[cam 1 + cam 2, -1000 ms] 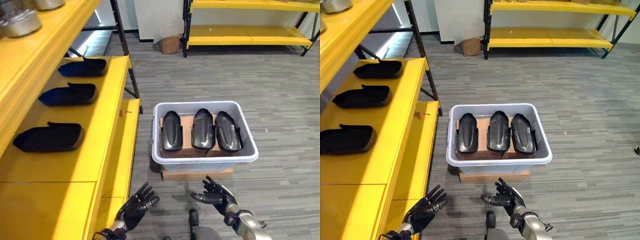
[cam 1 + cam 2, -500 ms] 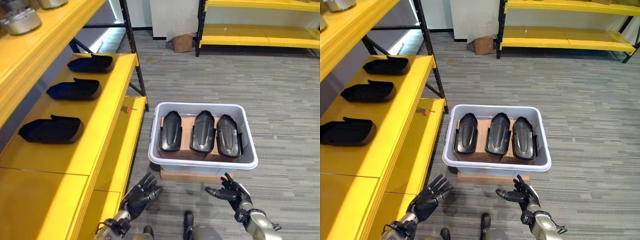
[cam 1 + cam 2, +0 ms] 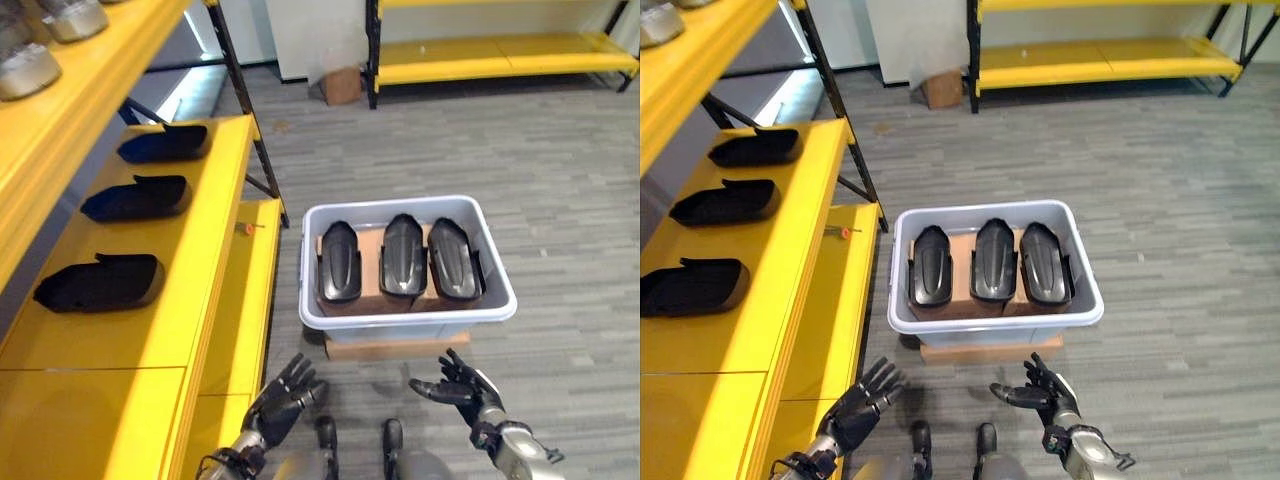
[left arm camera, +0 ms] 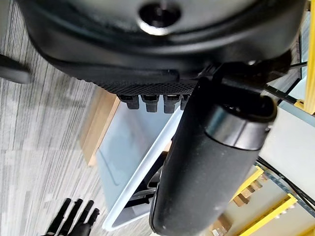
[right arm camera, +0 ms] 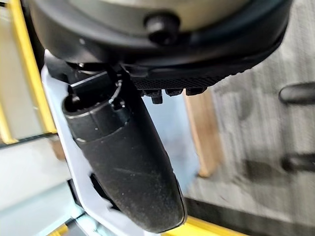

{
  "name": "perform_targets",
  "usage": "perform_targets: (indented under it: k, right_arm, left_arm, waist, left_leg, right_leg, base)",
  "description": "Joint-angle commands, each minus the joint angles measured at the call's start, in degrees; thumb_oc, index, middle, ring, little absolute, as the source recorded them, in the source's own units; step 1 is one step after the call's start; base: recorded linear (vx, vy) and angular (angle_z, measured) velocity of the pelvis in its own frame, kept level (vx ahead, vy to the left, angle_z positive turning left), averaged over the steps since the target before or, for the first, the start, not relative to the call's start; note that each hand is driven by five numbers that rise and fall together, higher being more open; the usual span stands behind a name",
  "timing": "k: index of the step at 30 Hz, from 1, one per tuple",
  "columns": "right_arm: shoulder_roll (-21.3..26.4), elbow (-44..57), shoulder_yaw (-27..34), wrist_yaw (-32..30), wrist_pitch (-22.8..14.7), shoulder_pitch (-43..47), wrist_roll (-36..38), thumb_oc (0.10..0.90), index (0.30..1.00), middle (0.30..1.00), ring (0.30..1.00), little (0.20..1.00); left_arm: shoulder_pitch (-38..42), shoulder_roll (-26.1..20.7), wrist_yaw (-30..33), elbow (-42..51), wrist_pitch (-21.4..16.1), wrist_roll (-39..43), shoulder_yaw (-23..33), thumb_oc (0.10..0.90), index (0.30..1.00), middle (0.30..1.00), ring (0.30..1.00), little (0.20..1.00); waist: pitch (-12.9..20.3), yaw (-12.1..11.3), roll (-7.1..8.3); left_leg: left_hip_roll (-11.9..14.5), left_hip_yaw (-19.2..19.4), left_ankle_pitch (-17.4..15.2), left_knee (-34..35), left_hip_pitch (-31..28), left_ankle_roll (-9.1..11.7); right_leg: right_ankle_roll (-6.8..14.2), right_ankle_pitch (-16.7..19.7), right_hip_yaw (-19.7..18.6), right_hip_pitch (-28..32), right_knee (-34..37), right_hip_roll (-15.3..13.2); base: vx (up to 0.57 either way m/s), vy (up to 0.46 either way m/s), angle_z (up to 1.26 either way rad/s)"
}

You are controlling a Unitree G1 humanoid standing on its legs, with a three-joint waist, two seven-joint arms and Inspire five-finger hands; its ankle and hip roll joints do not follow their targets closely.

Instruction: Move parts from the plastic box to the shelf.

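So the grey plastic box (image 3: 407, 312) sits on the floor on top of a flat wooden board (image 3: 395, 349), just right of the yellow shelf (image 3: 195, 300). Inside it there are three dark molded parts (image 3: 405, 258) lined up side by side on a brown cardboard sheet (image 3: 372, 262), long ends pointing away from the robot. Three more of the same black parts (image 3: 98, 281) are already lying in a row on the shelf's middle level, well apart from each other.

Both hands hang low in front of the box, not touching anything. The left hand (image 3: 282, 397) is near the shelf's lower edge with its fingers spread and empty. The right hand (image 3: 458, 386) is just below the box's near wall, palm turned inward, fingers relaxed and loose, also empty.
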State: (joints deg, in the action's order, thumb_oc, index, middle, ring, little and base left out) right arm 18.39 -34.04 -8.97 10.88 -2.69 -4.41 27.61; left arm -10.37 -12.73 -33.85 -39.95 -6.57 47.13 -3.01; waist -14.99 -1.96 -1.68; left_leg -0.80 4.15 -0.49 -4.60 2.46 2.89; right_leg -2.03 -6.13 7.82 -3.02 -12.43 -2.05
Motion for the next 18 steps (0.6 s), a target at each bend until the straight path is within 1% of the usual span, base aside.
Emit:
perform_targets:
  k: [1, 4, 7, 9, 10, 11, 13, 14, 15, 16, 17, 18]
  right_arm:
    - [1.0, 5.5, -0.1, 2.5, -3.6, 3.1, -0.7, 0.9, 1.0, 1.0, 1.0, 1.0]
    - [0.3, 6.9, -1.7, 2.5, -3.5, 3.2, -0.9, 0.9, 1.0, 1.0, 1.0, 1.0]
    - [-0.1, 7.5, -2.4, 2.9, -3.5, 3.3, -1.6, 0.9, 1.0, 1.0, 1.0, 1.0]
    - [-0.7, 8.1, -3.3, 1.6, -4.0, 4.1, -1.4, 0.9, 1.0, 1.0, 1.0, 1.0]
    - [-0.6, 8.1, -3.3, 1.5, -4.1, 4.4, -1.1, 0.9, 1.0, 1.0, 1.0, 1.0]
    - [-0.6, 7.9, -3.2, 1.5, -4.5, 4.8, -0.7, 0.9, 1.0, 1.0, 1.0, 1.0]
    - [-0.8, 8.1, -3.1, 1.4, -4.4, 5.0, -0.4, 0.9, 1.0, 1.0, 1.0, 1.0]
    - [-1.0, 8.2, -2.9, 1.3, -3.9, 5.4, -0.1, 0.9, 1.0, 1.0, 1.0, 1.0]
    - [-1.1, 7.9, -3.0, 1.5, -3.5, 6.2, 0.0, 0.9, 1.0, 1.0, 1.0, 1.0]
    - [-1.1, 7.9, -3.0, 1.5, -3.5, 6.2, 0.0, 0.9, 1.0, 1.0, 1.0, 1.0]
    - [-1.2, 6.8, -3.3, 2.2, -4.0, 6.9, 0.0, 0.9, 1.0, 1.0, 1.0, 1.0]
    - [-1.2, 6.8, -3.3, 2.2, -4.0, 6.9, 0.0, 0.9, 1.0, 1.0, 1.0, 1.0]
  left_arm:
    - [1.8, -1.1, -3.5, 4.0, -4.5, 3.1, 1.3, 0.9, 1.0, 1.0, 1.0, 1.0]
    - [2.2, -1.5, -4.3, 3.6, -4.3, 3.0, 0.9, 0.9, 1.0, 1.0, 1.0, 1.0]
    - [2.6, -1.8, -4.3, 3.6, -4.0, 2.9, 0.7, 0.9, 1.0, 1.0, 1.0, 1.0]
    - [3.3, -2.5, -4.5, 4.1, -2.9, 2.0, 0.5, 0.9, 1.0, 1.0, 1.0, 1.0]
    - [3.4, -2.5, -4.5, 4.3, -2.7, 2.0, 0.2, 0.9, 1.0, 1.0, 1.0, 1.0]
    - [3.6, -2.7, -4.8, 4.4, -2.5, 2.0, 0.0, 0.9, 1.0, 1.0, 1.0, 1.0]
    - [3.7, -2.8, -4.9, 4.5, -2.3, 1.5, -0.1, 0.9, 1.0, 1.0, 1.0, 1.0]
    - [3.8, -3.0, -4.6, 4.7, -2.2, 1.3, -0.2, 0.9, 1.0, 1.0, 1.0, 1.0]
    - [3.9, -3.3, -4.6, 5.1, -1.7, 2.3, -0.2, 0.9, 1.0, 1.0, 1.0, 1.0]
    - [3.9, -3.3, -4.6, 5.1, -1.7, 2.3, -0.2, 0.9, 1.0, 1.0, 1.0, 1.0]
    - [4.2, -3.7, -4.9, 5.1, -1.5, 2.4, 0.1, 0.9, 1.0, 1.0, 1.0, 1.0]
    - [4.2, -3.7, -4.9, 5.1, -1.5, 2.4, 0.1, 0.9, 1.0, 1.0, 1.0, 1.0]
  waist:
    - [2.2, -0.9, 2.17]
    - [2.3, -1.1, 3.14]
    - [2.6, -1.3, 3.62]
    - [3.1, -1.8, 4.16]
    - [3.1, -1.8, 4.19]
    - [3.2, -1.9, 4.19]
    - [3.2, -2.1, 4.21]
    - [3.1, -2.2, 4.18]
    - [2.8, -2.6, 4.18]
    - [2.8, -2.6, 4.18]
    - [2.6, -3.0, 4.07]
    - [2.6, -3.0, 4.07]
  left_leg:
    - [-0.7, -3.2, 6.8, 2.8, 6.9, -0.6]
    - [-1.3, -2.2, 3.6, 0.0, 6.2, -2.1]
    - [-1.4, -2.1, 2.5, 0.0, 4.9, -2.8]
    - [-1.8, -2.3, 1.6, 0.4, 3.6, -3.9]
    - [-1.8, -2.4, 1.4, 0.5, 3.5, -4.1]
    - [-1.8, -2.1, 0.9, 0.1, 3.6, -4.5]
    - [-1.9, -1.7, 0.4, -0.2, 3.5, -5.1]
    - [-2.0, -1.5, -0.2, -0.5, 3.3, -5.7]
    - [-1.8, -0.9, -0.5, -0.8, 3.0, -6.0]
    - [-1.8, -0.9, -0.5, -0.8, 3.0, -6.0]
    - [-1.1, -0.6, -0.6, -1.0, 2.6, -5.8]
    - [-1.1, -0.6, -0.6, -1.0, 2.6, -5.8]
  right_leg:
    - [2.7, 2.7, -0.8, 9.6, 10.6, 2.9]
    - [2.7, 1.7, 0.7, 8.7, 8.4, 2.1]
    - [2.9, 1.3, 1.5, 8.1, 7.3, 1.7]
    - [3.2, 0.5, 1.9, 6.7, 4.8, 1.6]
    - [3.2, 0.2, 1.8, 6.4, 4.2, 1.8]
    - [3.1, -1.1, 2.0, 5.9, 2.0, 2.1]
    - [3.7, -0.8, 2.4, 4.5, -2.2, 1.9]
    - [4.8, 0.4, 2.8, 2.4, -6.9, 1.2]
    - [6.0, 1.8, 3.6, 1.2, -8.9, -0.8]
    - [6.0, 1.8, 3.6, 1.2, -8.9, -0.8]
    - [6.8, 3.0, 4.0, 1.3, -6.6, -3.1]
    - [6.8, 3.0, 4.0, 1.4, -6.6, -3.1]
  base:
    - [0.13, 0.119, -0.1]
    - [0.16, 0.165, 0.09]
    - [0.14, 0.109, 0.13]
    - [0.12, 0.113, 0.12]
    - [0.06, 0.097, 0.1]
    - [0.03, 0.062, 0.13]
    - [0.02, 0.056, 0.17]
    - [0.02, 0.044, 0.11]
    - [0.0, 0.0, 0.0]
    - [0.02, -0.054, -0.12]
    - [0.01, -0.057, -0.12]
    - [0.05, -0.271, -0.14]
